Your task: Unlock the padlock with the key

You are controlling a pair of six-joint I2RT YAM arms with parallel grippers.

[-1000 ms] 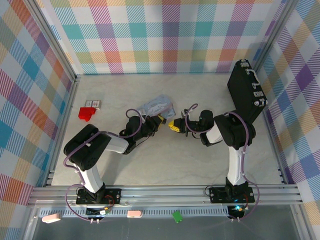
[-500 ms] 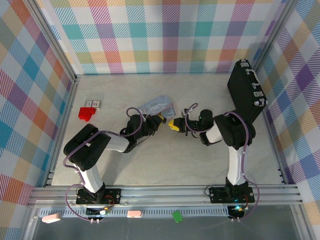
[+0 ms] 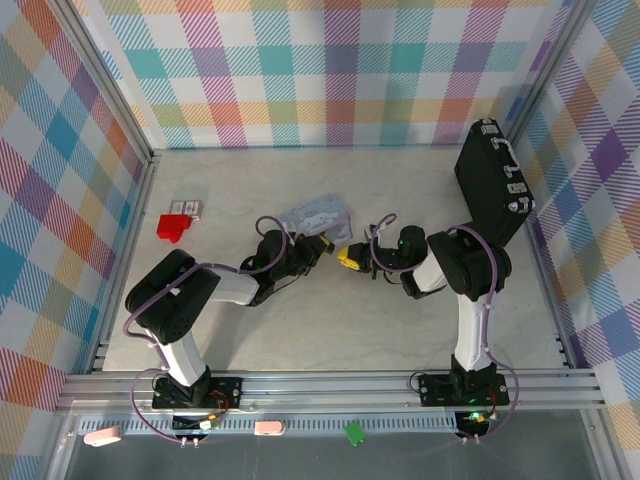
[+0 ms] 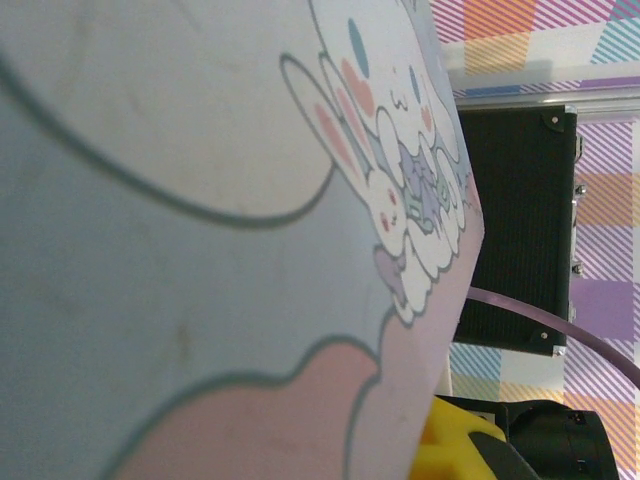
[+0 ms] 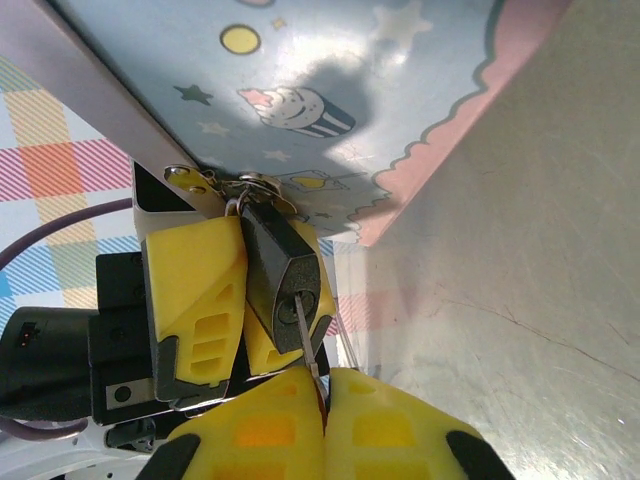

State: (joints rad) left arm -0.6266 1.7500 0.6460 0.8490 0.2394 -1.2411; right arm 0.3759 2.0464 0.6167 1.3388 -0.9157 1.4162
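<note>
Two grippers meet just beside the tin [image 3: 313,212] on the table [image 3: 380,320].
Padlock [image 5: 283,270]: dark, hanging from the clasp at the tin's edge.
Left gripper [image 3: 322,243]: jaws closed on the padlock's sides.
Right gripper [image 5: 322,388]: jaws pinched shut on the key [image 5: 306,345], blade tip at the keyhole.
Red block [image 3: 172,228]: well apart from the tin.
</note>
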